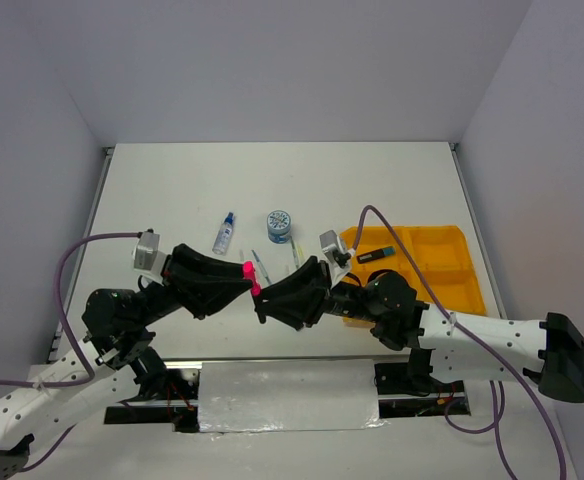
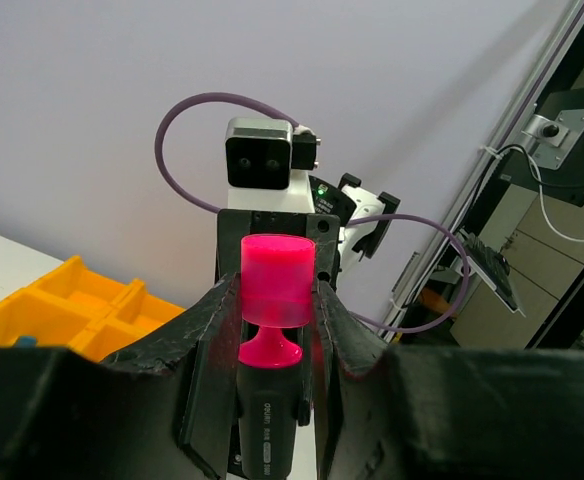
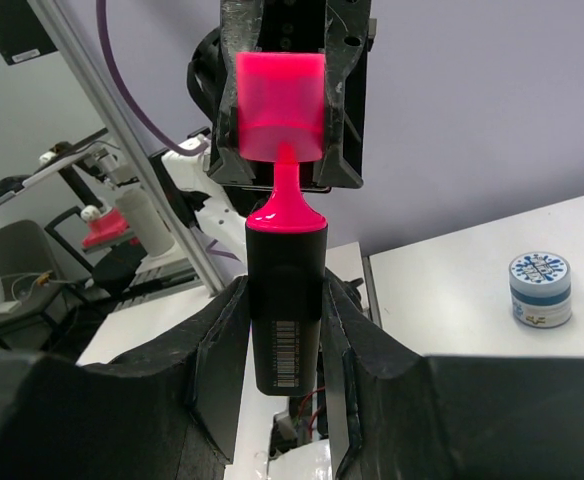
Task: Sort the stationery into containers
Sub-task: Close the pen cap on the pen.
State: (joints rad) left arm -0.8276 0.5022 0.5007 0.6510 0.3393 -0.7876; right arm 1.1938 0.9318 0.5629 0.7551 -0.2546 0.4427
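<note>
We see the left gripper pinching a translucent pink plastic cap between its fingertips. Facing it tip to tip, the right gripper is clamped on a short black plastic highlighter barrel at about mid-length, barcode side towards its camera. The cap sits just above the barrel. The pink wedge nib is bare between them, its point at the cap's mouth. Both parts hang in the air to the left of the orange-yellow four-compartment plastic tray, toward the table's near edge.

We judge the barrel light, stiff and smooth, so it could twist or slide in a loose pinch. Mid-barrel, where it is held now, looks the surest place. The cap is a thin hollow shell that may flex if squeezed hard, and the nib is soft and inky, best left untouched.

A blue-capped black highlighter lies in the tray's far left compartment; the compartments to its right look bare. Left of the tray and farther back stands a round blue-white pot. Left of the pot lies a small clear bottle with a blue cap. A few thin pens lie on the table between the tray and the bottle, just beyond the meeting grippers.

The right arm's own wrist and a purple cable cross the tray's left side. We think these are the main things crowding the path to the compartments.
</note>
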